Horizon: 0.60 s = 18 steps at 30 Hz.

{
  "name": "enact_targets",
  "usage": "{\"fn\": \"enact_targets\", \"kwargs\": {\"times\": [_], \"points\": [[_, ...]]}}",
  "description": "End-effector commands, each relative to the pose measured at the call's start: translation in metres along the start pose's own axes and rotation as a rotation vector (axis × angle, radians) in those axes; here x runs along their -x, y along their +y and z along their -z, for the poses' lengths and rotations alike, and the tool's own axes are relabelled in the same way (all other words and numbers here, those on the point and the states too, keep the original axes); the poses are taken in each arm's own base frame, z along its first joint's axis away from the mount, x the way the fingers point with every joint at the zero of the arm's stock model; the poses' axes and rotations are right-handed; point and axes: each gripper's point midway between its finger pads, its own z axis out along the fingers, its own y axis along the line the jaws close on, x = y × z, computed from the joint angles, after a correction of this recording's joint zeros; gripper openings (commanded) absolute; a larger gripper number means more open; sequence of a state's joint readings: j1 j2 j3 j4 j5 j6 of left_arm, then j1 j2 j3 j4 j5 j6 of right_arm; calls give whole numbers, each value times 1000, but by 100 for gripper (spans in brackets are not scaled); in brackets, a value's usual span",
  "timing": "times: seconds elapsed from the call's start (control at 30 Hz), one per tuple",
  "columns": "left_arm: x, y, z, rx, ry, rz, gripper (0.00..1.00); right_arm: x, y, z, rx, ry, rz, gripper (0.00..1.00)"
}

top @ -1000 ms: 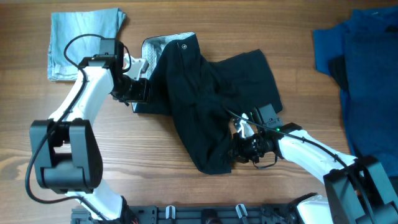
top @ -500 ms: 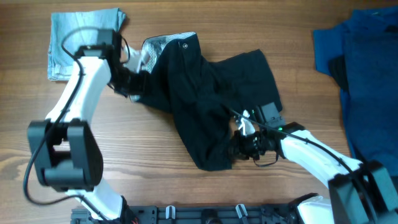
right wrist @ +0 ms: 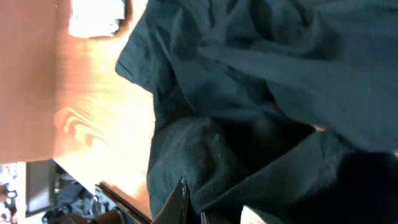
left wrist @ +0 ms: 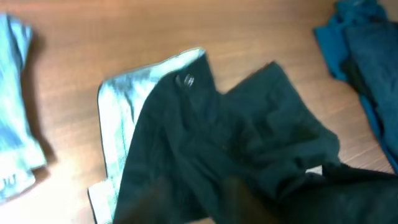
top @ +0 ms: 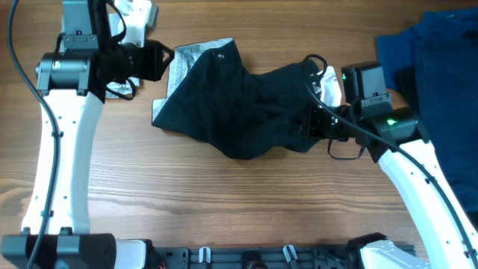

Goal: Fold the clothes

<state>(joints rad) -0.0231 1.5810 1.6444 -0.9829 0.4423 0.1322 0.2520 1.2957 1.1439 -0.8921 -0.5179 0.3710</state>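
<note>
Two claws: right claw (top: 306,124) pinches rumpled black shorts (top: 239,112), left claw (top: 163,60) gap unclear.

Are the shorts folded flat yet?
Not flat: the shorts lie bunched and creased, grey waistband lining exposed.

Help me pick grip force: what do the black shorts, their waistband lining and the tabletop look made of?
The black shorts look like thin matte woven fabric: soft creases, limp drape; fibre unclear. The waistband lining is pale grey cloth, finely patterned. The tabletop is wood or wood-look laminate, smooth, with visible grain lines.
</note>
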Motion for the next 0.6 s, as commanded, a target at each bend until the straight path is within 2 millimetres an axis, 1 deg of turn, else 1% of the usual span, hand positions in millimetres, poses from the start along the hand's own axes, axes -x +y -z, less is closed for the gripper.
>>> {"fn": "enact_targets", "kwargs": {"times": [0.0,0.03,0.1,0.13,0.2,0.3,0.37,0.43,0.5,0.57], "points": [[-24,32,-49,40,145,73,51,2,-24,8,-146,-26,25,4],[-32,38,-64,37,185,89,51,2,-32,10,-184,-29,27,4],[-47,48,-87,32,249,119,51,5,-43,16,-212,-44,-3,4],[-56,54,-100,30,287,136,51,10,-51,23,-218,-65,-35,4],[-67,60,-114,28,329,154,51,21,-68,39,-239,-114,-96,4],[-71,61,-118,23,343,139,53,30,-94,57,-278,-163,-156,4],[-74,61,-117,15,358,102,59,30,-104,62,-295,-165,-166,4],[-86,60,-117,-2,407,78,65,30,-108,63,-302,-164,-171,4],[-99,56,-117,-32,462,64,64,31,-108,62,-302,-164,-171,4],[-108,49,-121,-91,491,71,61,31,-109,62,-303,-164,-170,4]]}}
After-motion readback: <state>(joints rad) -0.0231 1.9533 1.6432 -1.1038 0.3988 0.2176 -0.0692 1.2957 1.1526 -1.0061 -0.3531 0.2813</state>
